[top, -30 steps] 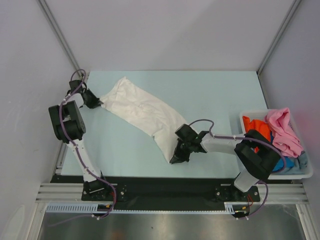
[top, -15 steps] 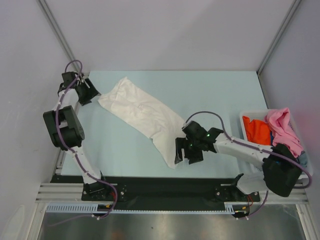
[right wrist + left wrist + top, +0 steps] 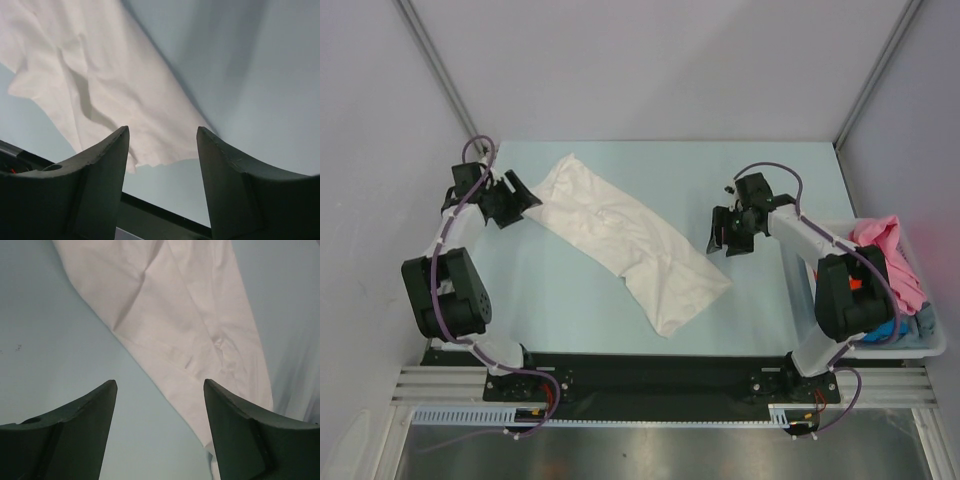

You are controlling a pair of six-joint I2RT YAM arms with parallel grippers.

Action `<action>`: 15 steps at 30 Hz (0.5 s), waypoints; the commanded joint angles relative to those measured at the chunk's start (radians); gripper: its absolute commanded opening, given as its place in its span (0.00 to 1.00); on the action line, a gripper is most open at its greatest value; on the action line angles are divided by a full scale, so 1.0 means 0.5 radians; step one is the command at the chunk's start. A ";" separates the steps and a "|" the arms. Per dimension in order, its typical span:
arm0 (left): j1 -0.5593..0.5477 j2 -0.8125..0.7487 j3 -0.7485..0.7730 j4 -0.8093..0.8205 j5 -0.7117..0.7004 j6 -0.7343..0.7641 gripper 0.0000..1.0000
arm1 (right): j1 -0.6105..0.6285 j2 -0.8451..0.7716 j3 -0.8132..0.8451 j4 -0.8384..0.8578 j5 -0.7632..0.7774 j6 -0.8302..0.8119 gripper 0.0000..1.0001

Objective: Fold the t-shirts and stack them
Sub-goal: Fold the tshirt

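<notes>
Left gripper stood wide open, empty, just off the far-left end of the white shirt. Right gripper open too, empty, near its other end. Shirt lay flat on the table (long axis diagonal, far-left to near-right).

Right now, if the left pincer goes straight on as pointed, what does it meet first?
Probably the white t-shirt: its near edge lies just ahead of the left pincer on the table; depth unclear.
</notes>
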 commanded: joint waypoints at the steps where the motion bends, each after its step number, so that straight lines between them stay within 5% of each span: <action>1: -0.008 0.007 0.010 0.093 0.092 -0.060 0.76 | -0.097 0.146 0.156 -0.019 -0.157 -0.268 0.60; 15: -0.008 0.375 0.139 0.142 0.101 -0.017 0.77 | -0.239 0.659 0.306 0.181 -0.694 -0.496 0.54</action>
